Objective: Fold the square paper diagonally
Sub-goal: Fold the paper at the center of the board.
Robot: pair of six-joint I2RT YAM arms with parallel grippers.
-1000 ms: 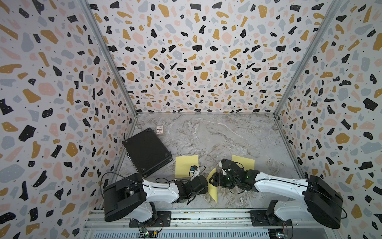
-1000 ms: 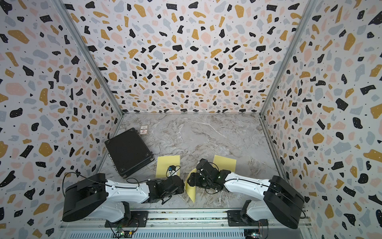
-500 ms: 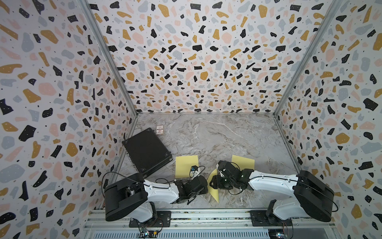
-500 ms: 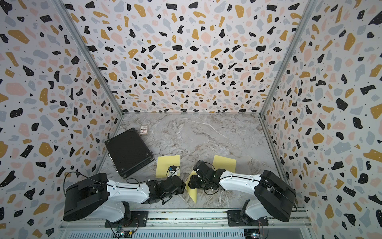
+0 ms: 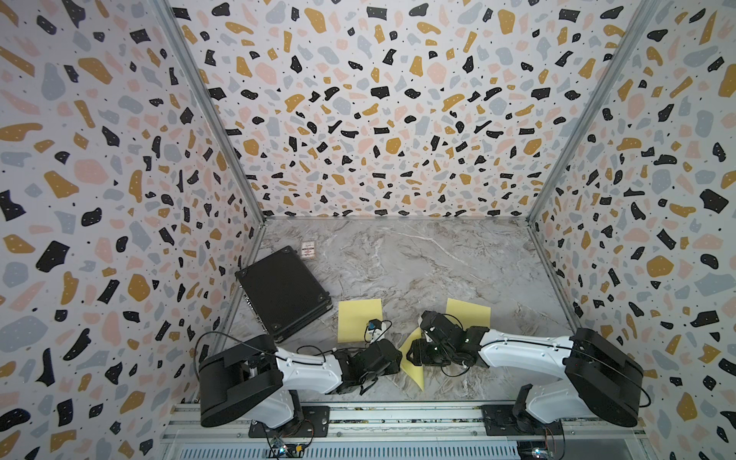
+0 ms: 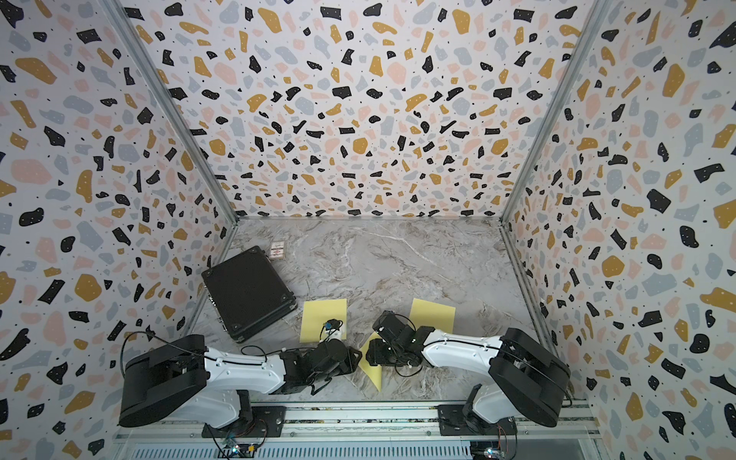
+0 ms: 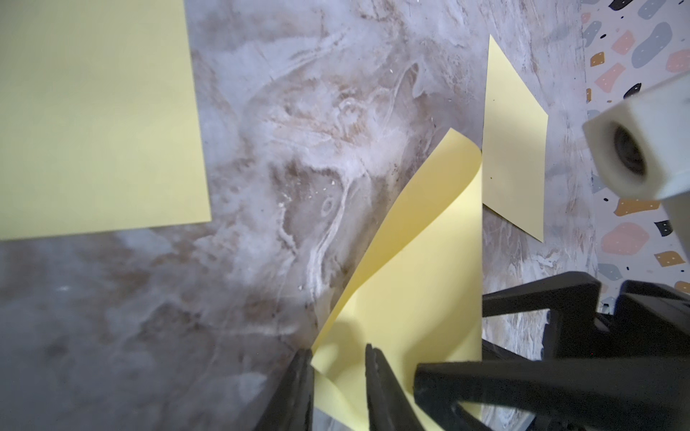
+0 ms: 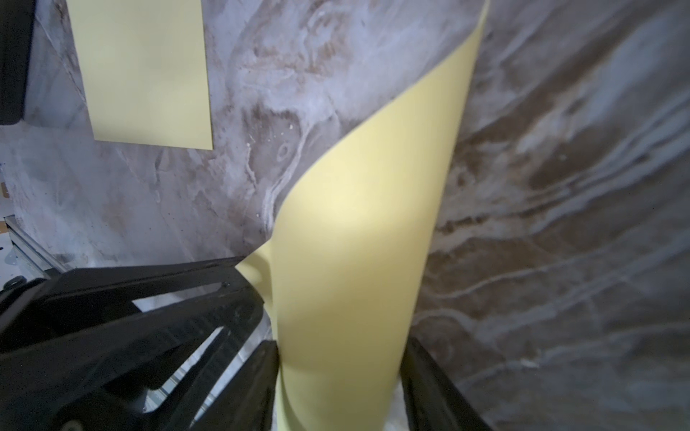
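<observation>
Marbled tabletop [image 5: 418, 259], walled by speckled panels, carries three yellow sheets. The working paper [image 7: 418, 268] sits near the front edge between both arms, curled upward into a loose roll. The left gripper [image 7: 338, 373] stands slightly parted around a lower corner; contact is apparently light. The right gripper [image 8: 339, 377] brackets the curl at medium width, though firm clamping cannot be confirmed. Treat the sheet as light, thin, springy and easily creased. Grasp at corners only, avoiding the centre. Two spare sheets [image 5: 358, 318] [image 5: 470, 312] lie flat beyond.
</observation>
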